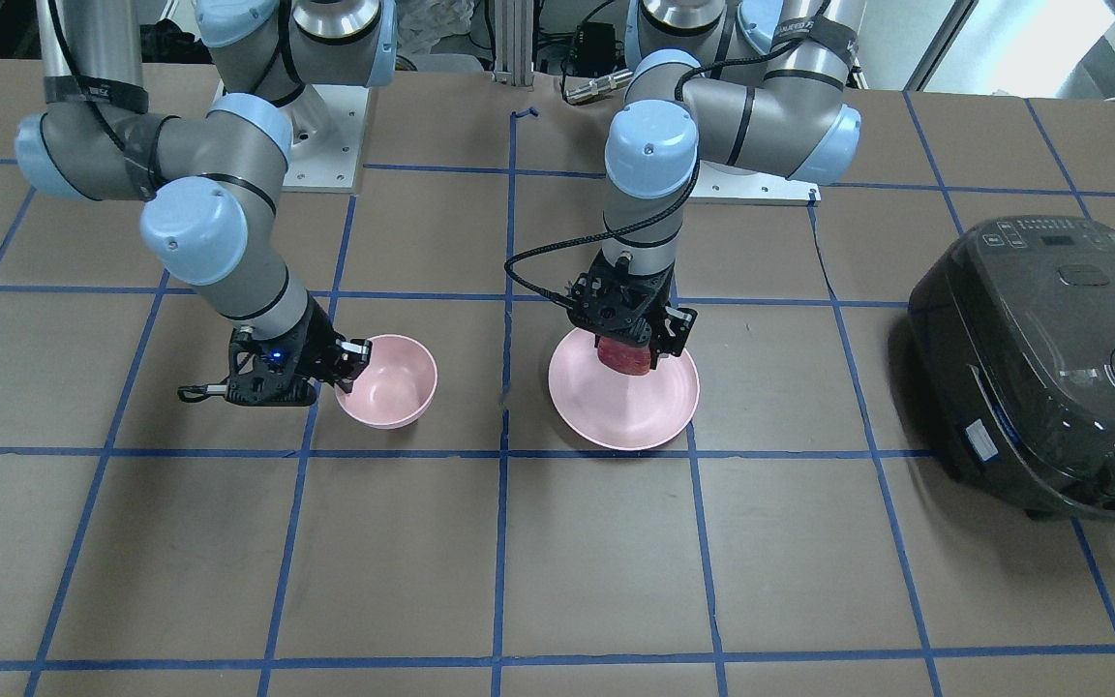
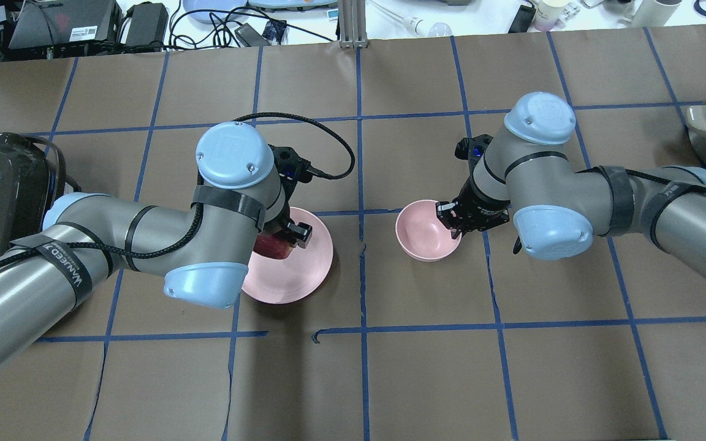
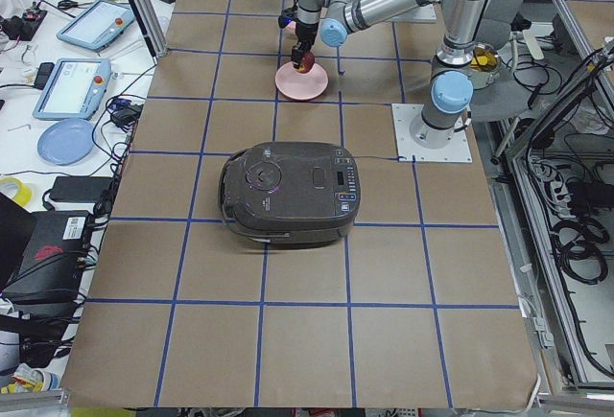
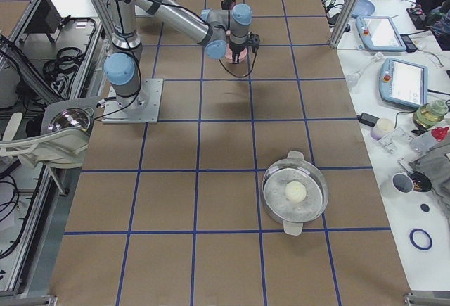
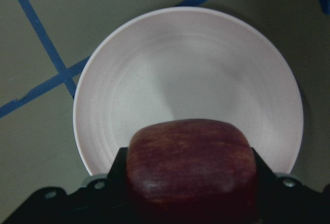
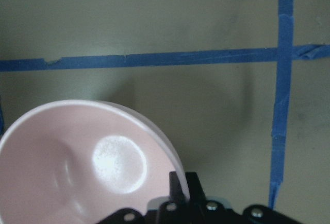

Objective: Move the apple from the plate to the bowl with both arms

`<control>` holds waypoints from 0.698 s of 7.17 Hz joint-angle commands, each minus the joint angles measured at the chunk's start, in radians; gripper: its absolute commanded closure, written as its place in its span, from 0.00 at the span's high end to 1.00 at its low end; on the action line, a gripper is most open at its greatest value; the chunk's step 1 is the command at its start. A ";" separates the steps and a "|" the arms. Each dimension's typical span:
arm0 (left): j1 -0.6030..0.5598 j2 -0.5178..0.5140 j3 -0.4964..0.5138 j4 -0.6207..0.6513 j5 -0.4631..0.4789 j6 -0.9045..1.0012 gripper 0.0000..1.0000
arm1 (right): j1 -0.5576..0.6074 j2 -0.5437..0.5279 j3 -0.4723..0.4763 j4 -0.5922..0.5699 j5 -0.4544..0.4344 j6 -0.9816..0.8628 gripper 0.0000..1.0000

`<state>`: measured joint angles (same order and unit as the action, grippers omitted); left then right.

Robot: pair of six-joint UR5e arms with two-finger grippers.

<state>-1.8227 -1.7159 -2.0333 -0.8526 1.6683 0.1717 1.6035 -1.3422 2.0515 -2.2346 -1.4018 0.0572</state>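
Apple (image 5: 191,167) is squeezed tight in the left gripper (image 1: 631,348), right over the plate (image 1: 625,421), ready to be carried. The right gripper (image 1: 352,366) pinches the rim of the bowl (image 1: 401,395), likely to set it in place before the apple drops in.

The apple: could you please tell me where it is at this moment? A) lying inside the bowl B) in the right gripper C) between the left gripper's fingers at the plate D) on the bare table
C: the left wrist view shows the apple clamped in the left gripper with the plate behind it, and the bowl is empty.
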 commanded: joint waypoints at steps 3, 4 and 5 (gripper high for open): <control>-0.017 -0.022 0.085 -0.074 -0.070 -0.307 0.00 | -0.020 -0.034 -0.092 0.041 -0.076 -0.040 1.00; -0.027 -0.024 0.100 -0.081 -0.076 -0.392 0.00 | -0.036 -0.078 -0.217 0.226 -0.123 -0.043 1.00; -0.041 -0.036 0.143 -0.094 -0.115 -0.496 0.00 | -0.066 -0.097 -0.378 0.448 -0.131 -0.046 1.00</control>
<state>-1.8492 -1.7410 -1.9299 -0.9309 1.5865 -0.2064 1.5682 -1.4059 1.8487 -2.0259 -1.5039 0.0157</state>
